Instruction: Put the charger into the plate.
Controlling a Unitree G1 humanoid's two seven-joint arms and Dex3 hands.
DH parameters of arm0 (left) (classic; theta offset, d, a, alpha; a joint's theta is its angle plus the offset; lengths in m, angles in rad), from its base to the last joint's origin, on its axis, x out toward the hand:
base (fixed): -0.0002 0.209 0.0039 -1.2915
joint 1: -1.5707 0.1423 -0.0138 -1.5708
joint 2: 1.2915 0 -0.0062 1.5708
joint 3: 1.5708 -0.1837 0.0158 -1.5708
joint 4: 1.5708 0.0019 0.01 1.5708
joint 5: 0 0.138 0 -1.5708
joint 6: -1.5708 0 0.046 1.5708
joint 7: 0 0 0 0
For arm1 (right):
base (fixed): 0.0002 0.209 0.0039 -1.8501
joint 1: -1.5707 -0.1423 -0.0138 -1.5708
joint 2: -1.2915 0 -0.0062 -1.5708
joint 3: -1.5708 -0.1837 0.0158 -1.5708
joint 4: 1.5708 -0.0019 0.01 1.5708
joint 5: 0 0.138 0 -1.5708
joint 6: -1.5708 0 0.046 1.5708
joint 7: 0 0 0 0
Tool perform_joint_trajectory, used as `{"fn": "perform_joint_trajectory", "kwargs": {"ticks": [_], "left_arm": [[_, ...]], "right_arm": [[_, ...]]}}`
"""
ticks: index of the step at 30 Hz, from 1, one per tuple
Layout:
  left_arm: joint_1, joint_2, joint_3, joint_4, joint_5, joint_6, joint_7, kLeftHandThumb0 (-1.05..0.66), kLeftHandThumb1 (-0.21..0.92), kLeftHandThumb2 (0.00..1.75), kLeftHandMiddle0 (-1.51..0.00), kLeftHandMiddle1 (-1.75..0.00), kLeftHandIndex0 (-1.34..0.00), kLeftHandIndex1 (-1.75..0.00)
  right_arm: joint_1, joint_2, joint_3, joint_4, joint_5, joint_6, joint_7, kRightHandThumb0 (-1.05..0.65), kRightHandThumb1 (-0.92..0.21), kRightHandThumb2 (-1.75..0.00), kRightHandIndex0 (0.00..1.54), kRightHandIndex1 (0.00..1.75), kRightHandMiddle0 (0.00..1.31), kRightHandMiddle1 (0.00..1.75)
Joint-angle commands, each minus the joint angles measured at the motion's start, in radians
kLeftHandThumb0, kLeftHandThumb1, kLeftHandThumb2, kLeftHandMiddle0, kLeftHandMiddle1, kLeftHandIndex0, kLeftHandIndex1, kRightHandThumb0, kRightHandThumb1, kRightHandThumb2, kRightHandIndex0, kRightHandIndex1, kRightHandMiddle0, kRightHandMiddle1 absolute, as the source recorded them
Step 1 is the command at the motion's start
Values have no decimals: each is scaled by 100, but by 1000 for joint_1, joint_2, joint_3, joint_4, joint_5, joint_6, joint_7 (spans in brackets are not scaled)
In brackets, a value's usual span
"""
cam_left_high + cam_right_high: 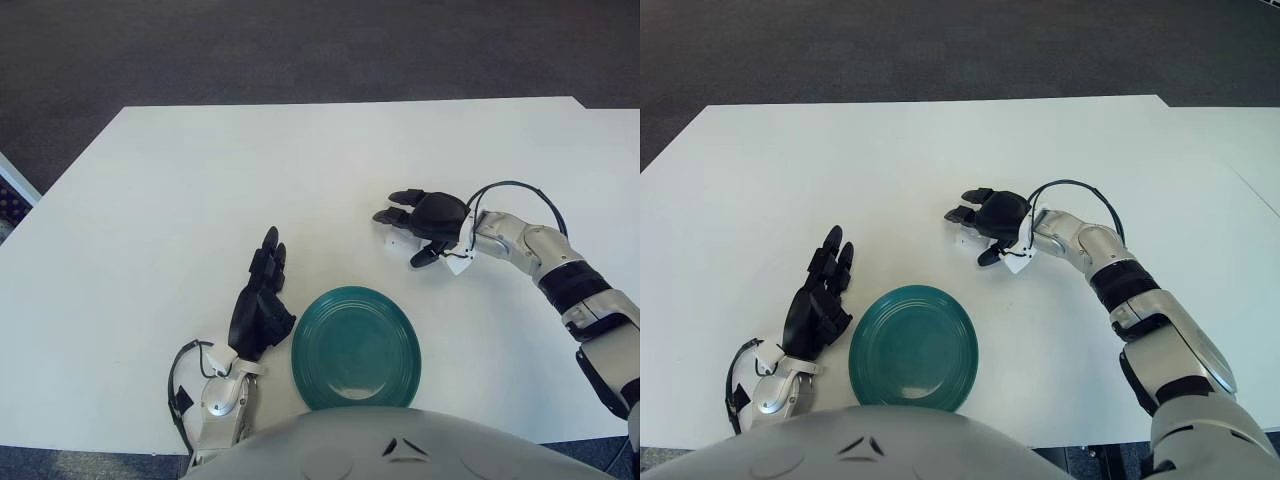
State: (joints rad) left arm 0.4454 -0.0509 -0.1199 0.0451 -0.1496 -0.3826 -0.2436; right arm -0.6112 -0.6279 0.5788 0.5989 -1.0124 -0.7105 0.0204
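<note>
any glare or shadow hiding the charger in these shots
Left eye view: no glare on the white table; the right hand covers most of the white charger, which blends into the tabletop. Right eye view: the same, plus a soft sheen on the plate. The left hand shows left of the plate.

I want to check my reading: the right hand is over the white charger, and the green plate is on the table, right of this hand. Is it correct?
Not quite. In the left eye view the green plate lies left of the right hand and nearer the robot. The hand is over the white charger, as you say.
</note>
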Motion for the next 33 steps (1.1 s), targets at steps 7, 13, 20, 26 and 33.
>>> {"fn": "perform_joint_trajectory", "kwargs": {"ticks": [7, 13, 20, 26, 33], "left_arm": [[38, -3, 3, 76, -17, 3, -10, -105, 92, 133, 0, 0, -1, 0], [40, -6, 7, 80, -24, -4, -17, -105, 92, 132, 0, 0, -1, -1], [40, -7, 8, 84, -27, -8, -27, -105, 92, 132, 0, 0, -1, -1], [41, -9, 5, 76, -19, 3, -17, -105, 92, 132, 0, 0, 0, 0], [43, -16, 6, 71, -5, 1, 0, -105, 92, 131, 0, 0, -1, -1]], "right_arm": [[-55, 18, 39, 100, -16, -1, -73, -94, -92, -73, 17, 1, 0, 35], [-60, 26, 56, 129, -8, -4, -93, -94, -92, -74, 18, 1, 0, 38], [-58, 28, 69, 143, 5, -23, -101, -94, -92, -75, 19, 1, 0, 39], [-55, 23, 79, 147, 6, -39, -96, -94, -92, -77, 19, 1, 0, 39], [-58, 24, 108, 175, -16, -49, -122, -97, -92, -81, 19, 0, 0, 38]]}}
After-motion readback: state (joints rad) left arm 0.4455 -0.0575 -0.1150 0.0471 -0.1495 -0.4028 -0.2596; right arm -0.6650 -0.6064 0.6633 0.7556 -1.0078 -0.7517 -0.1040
